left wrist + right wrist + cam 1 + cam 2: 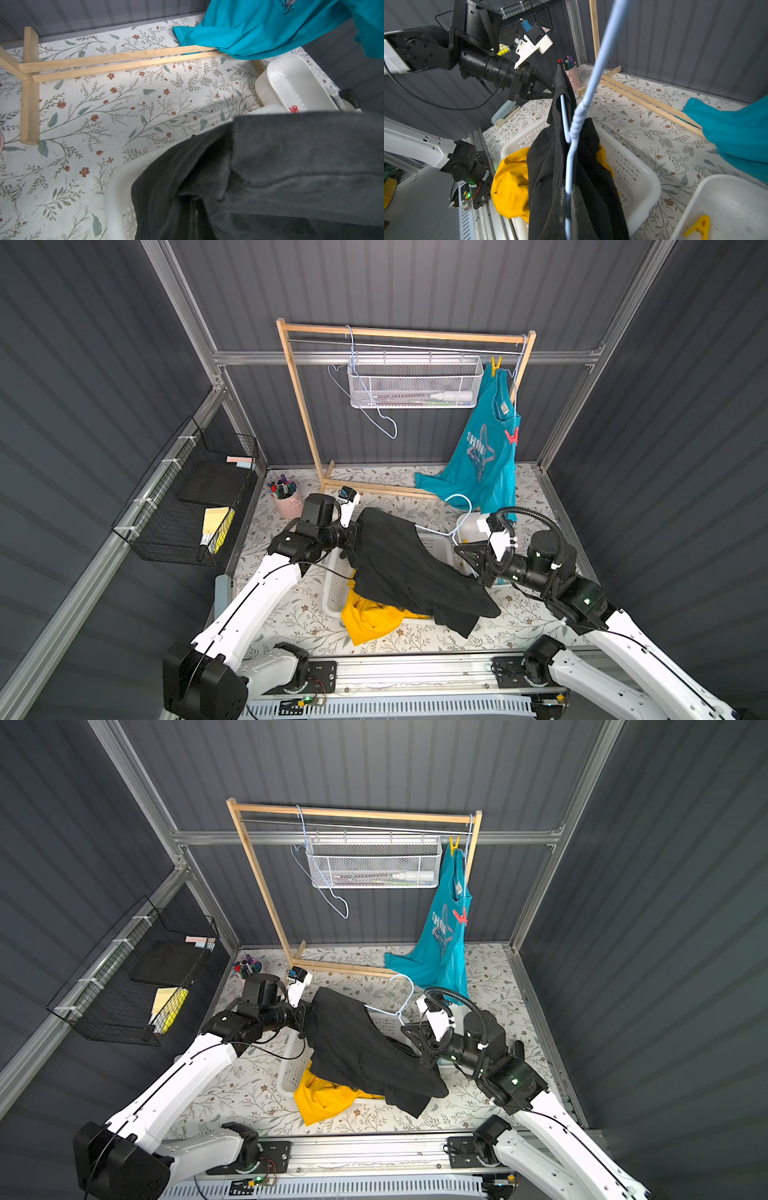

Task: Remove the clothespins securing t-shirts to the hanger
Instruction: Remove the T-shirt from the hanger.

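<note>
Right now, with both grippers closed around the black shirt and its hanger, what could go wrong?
1. The left gripper pinches only an edge of the black t-shirt, so the cloth may slip out when pulled.
2. The hanger, clamped by the right gripper, sits inside the shirt and could drag along with it.
3. The hanger reaches close to the teal t-shirt in both top views and might snag it.

I'm working in a lab test cell, not a home: dark ribbed wall panels (pixel 415 281) on aluminium framing (pixel 249 358) box in my table (pixel 519 614). Its floral covering (pixel 124 104) and wooden rack (pixel 415 333) give a laundry-corner look.
</note>
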